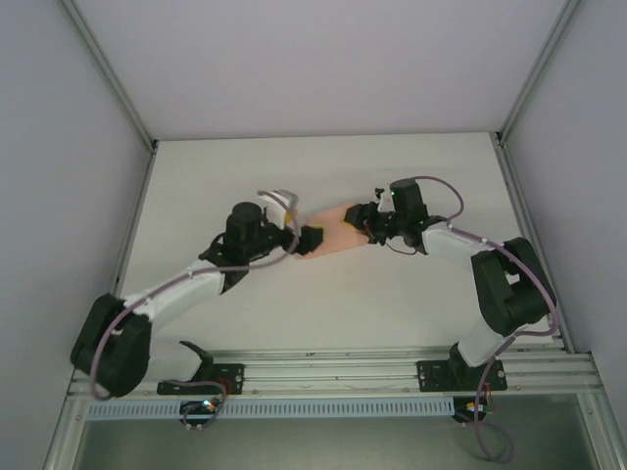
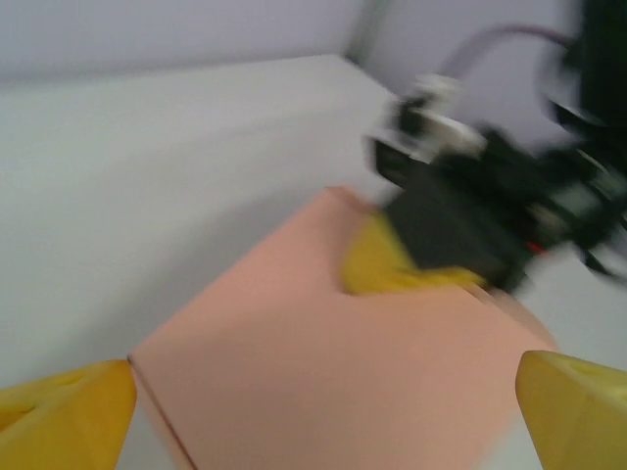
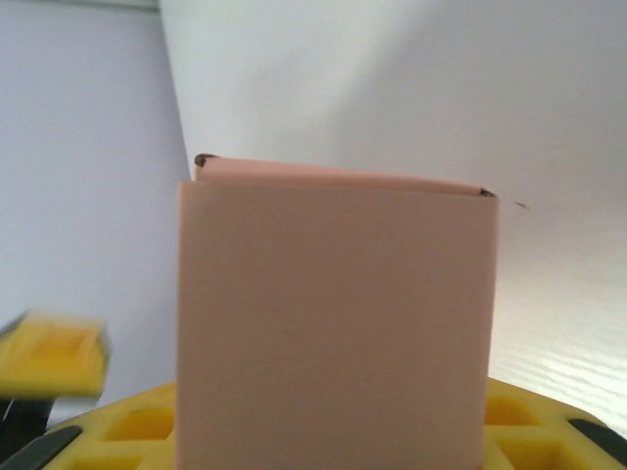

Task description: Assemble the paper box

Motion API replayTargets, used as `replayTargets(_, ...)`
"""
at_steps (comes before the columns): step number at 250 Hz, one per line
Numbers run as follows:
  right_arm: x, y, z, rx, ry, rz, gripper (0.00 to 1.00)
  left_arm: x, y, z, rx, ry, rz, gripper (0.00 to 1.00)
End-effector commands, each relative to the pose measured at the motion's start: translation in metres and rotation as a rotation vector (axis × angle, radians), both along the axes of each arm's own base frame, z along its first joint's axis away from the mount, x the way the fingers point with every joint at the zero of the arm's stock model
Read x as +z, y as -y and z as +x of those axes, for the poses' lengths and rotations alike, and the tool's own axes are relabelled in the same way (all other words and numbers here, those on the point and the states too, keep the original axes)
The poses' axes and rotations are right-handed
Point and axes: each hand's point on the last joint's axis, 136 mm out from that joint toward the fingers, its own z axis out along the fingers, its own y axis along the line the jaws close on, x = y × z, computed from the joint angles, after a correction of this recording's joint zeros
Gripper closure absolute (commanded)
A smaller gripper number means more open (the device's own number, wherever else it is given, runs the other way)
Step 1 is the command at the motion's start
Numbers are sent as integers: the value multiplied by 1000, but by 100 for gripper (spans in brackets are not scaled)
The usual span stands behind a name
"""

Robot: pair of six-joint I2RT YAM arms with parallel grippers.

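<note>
Near the middle of the flat white table, seen from above: a small salmon-pink card box, long axis running roughly 8 o'clock to 2 o'clock, set between the two arms. At its 8 o'clock end, the left gripper, with yellow fingertips spread wide to either side of the near edge; cannot tell whether either one touches the card. At the 2 o'clock end, the right gripper, clamped on the box, with one yellow finger lying flat on the pink upper face in the left wrist view. From the right wrist, a plain pink face standing up between the yellow fingers at lower left and lower right, a folded edge showing along the top at 12 o'clock.
</note>
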Motion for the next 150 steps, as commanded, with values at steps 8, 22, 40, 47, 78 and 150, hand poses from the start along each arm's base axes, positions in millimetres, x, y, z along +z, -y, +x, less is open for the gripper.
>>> replayTargets(8,9,14,-29,-6,-223,11,58,-32,-9,-20,-137,293,399,0)
replayTargets(22,15,17,-34,-5,-261,29,58,-37,-7,-25,-177,334,474,0)
replayTargets(40,21,20,-39,-14,-327,68,58,-49,-1,-35,-244,365,585,0)
replayTargets(47,24,19,-40,-7,-344,93,58,-54,2,-39,-266,382,635,0)
replayTargets(78,30,12,-46,7,-439,192,60,-69,19,-47,-299,538,821,0)
replayTargets(150,26,6,-55,39,-549,248,62,-61,35,-20,-165,675,876,0)
